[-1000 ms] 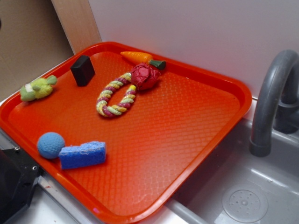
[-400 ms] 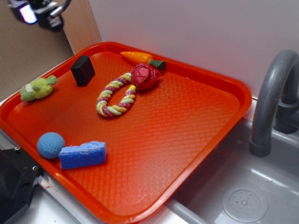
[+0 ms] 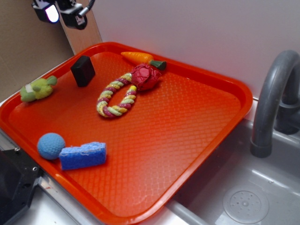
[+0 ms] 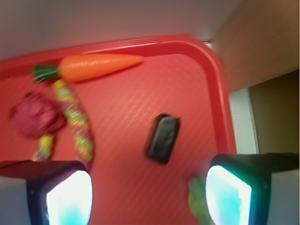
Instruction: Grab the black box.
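Wrist view, black box [image 4: 163, 138] long axis near-vertical

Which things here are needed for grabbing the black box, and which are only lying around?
Needed: black box, gripper.
Lying around: carrot, rope ring, red ball, green toy, blue ball, sponge, all on the tray.

The black box [image 3: 83, 71] is a small matte block, plain faces, sitting free near the red tray's [image 3: 197, 140] far left corner.
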`<state>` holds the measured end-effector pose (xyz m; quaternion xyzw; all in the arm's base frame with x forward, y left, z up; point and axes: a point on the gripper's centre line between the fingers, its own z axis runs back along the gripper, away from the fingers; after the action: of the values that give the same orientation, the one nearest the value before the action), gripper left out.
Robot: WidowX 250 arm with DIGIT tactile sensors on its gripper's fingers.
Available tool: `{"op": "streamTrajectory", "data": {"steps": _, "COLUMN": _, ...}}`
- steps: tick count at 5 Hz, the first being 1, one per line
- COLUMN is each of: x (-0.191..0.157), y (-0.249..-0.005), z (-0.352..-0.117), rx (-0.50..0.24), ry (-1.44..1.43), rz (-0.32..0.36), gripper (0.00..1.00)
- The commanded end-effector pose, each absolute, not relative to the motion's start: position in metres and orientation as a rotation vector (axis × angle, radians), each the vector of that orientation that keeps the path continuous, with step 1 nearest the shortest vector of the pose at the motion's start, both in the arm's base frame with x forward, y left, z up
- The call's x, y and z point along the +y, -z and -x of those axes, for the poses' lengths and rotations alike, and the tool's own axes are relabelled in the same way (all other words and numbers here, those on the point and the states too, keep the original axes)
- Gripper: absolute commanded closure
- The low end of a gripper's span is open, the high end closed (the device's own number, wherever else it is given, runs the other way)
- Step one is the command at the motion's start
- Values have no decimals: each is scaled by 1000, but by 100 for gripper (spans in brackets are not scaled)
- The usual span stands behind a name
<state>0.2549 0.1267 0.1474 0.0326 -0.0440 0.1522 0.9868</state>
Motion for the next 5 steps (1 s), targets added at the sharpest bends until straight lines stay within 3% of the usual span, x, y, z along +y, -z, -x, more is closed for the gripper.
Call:
{"op": "streamTrajectory", "data": {"steps": 1, "x": 152, "y": -139, "z": -251, "rx": -183, "ry": -820, "rz": -170, "gripper": 0}}
{"op": "streamTrajectory", "data": {"steps": 2, "x": 157, "y": -120, "z": -248, "rx": -131, "ry": -1008, "rz": -114, "gripper": 0}}
{"op": "streamTrajectory", "data": {"steps": 4, "x": 143, "y": -59, "z": -253, "rx": -39, "ry": -803, "rz": 12, "gripper": 0}}
{"op": "streamTrajectory", "data": {"steps": 5, "x": 134, "y": -34, "z": -255, "rx": 10, "ry": -760, "rz": -19, "gripper": 100}}
